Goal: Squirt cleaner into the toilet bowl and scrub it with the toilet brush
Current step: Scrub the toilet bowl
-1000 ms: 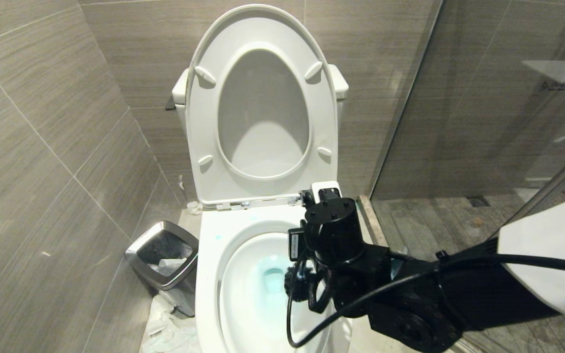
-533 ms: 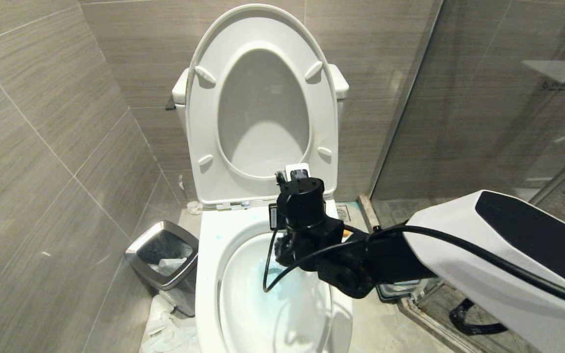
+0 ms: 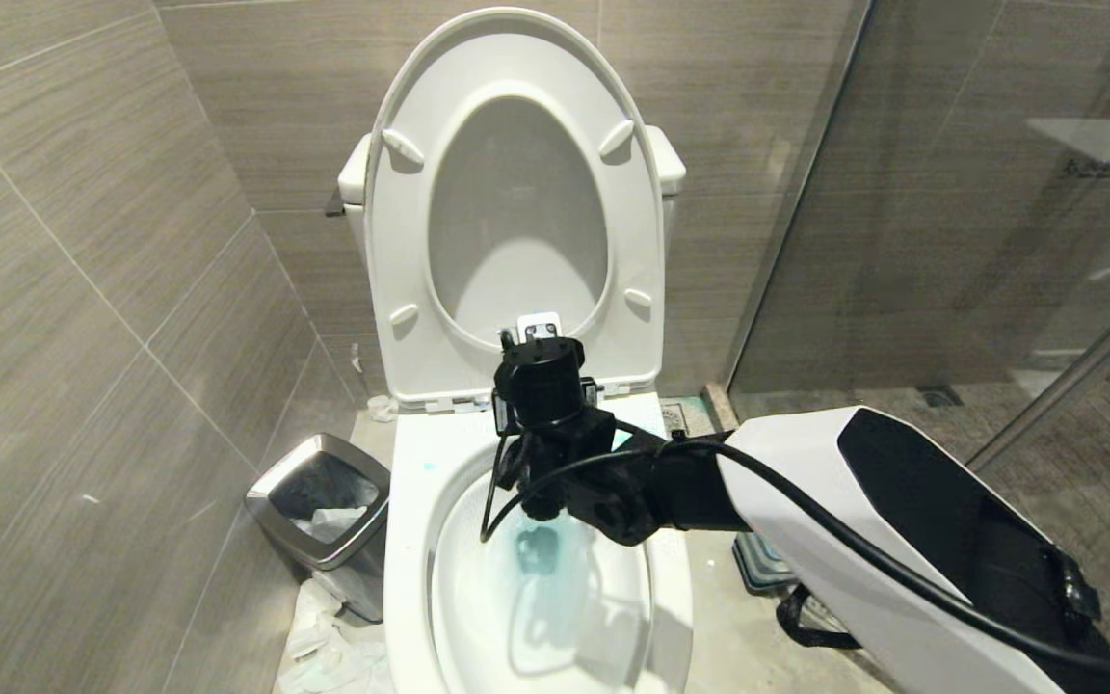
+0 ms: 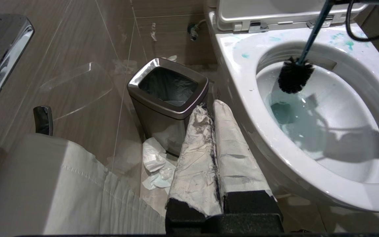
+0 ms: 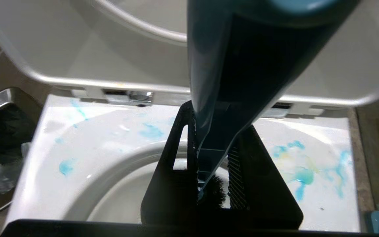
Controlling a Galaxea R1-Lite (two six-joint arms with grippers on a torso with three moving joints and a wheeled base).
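Our right pincer (image 5: 212, 171) points mostly level, tilted slightly down, fingers clamped tight on a handle; our left pincer (image 4: 213, 138) hangs shut, parked low.

I count one white glossy ceramic toilet bowl (image 3: 410, 540), one slate-blue long-handled toilet brush (image 4: 295, 76), one small steel waste bin (image 3: 319, 511), and one heap of crumpled white tissue (image 4: 155, 164).
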